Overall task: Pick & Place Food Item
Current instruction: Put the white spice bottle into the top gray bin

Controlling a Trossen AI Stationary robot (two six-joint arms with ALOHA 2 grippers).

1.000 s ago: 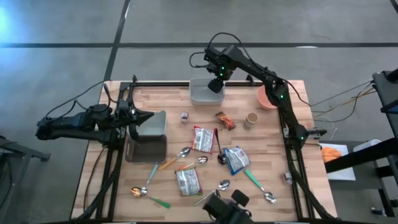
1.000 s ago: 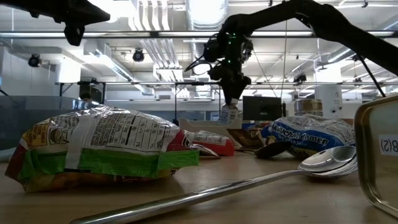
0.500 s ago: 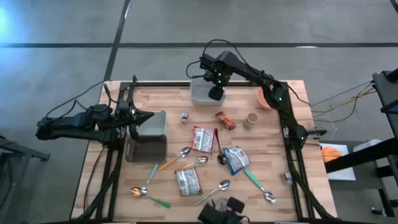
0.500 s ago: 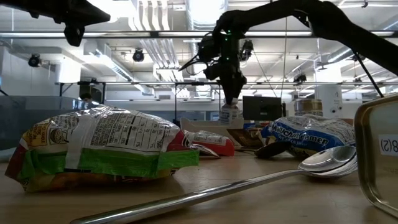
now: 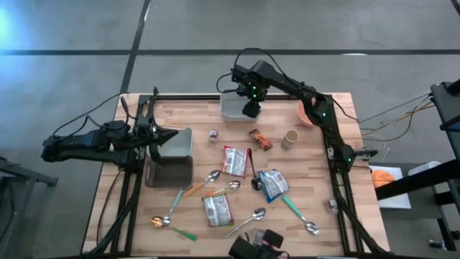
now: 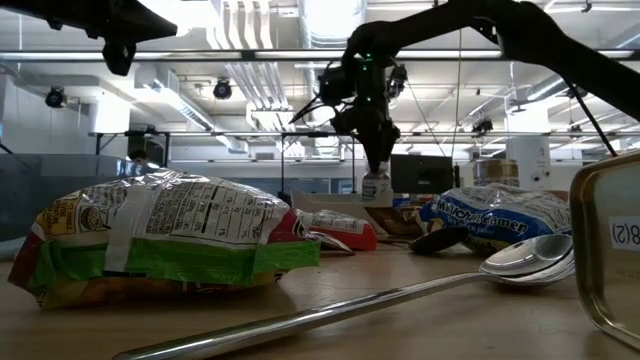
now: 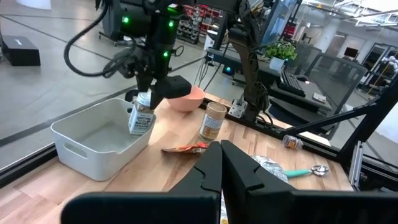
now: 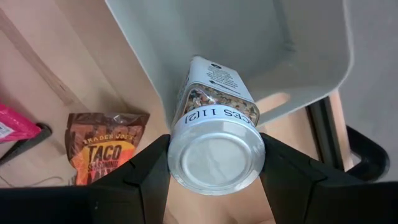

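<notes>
Held in the right hand (image 5: 249, 109) over the near edge of the white plastic bin (image 5: 236, 108) at the worktop's (image 5: 201, 122) far side: a small glass spice jar with a metal lid (image 8: 216, 124). Right of the bin, a pink bowl (image 5: 306, 113). Nearer than the bin, a brown taco seasoning packet (image 5: 260, 139), beside a small labelled jar with a tan lid. At the left edge, over a light grey plastic bin, the left hand (image 5: 159, 136), shut. Nearer still, scattered snack bags (image 5: 233, 160) and metal spoons (image 5: 257, 214).
</notes>
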